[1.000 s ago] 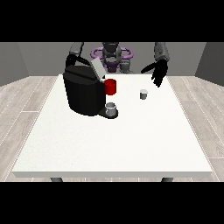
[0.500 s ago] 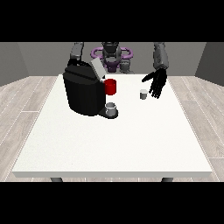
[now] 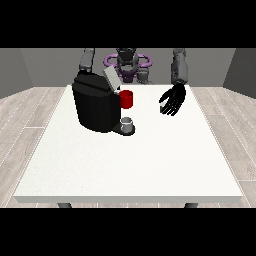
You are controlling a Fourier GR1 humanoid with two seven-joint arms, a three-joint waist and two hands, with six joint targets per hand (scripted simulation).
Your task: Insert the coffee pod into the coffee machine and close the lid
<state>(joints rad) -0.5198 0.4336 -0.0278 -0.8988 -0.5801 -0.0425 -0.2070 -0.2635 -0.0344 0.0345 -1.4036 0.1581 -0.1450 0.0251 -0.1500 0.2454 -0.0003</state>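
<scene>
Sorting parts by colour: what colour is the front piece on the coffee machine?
Red, on the black coffee machine; front view.

We see a large white table point(image 3: 130, 165) with a flat square top, standing on a floor point(image 3: 25, 115) of pale grey planks. On the table, towards its far left part, stands a black coffee machine point(image 3: 95, 105). Its grey lid point(image 3: 111, 78) is tilted up, open. A red part point(image 3: 127, 99) shows at the front of the machine, on its right side. Just below it, a small grey cup point(image 3: 128, 122) sits on the base of the machine. Two dark table legs point(image 3: 64, 205) show under the near edge.
</scene>
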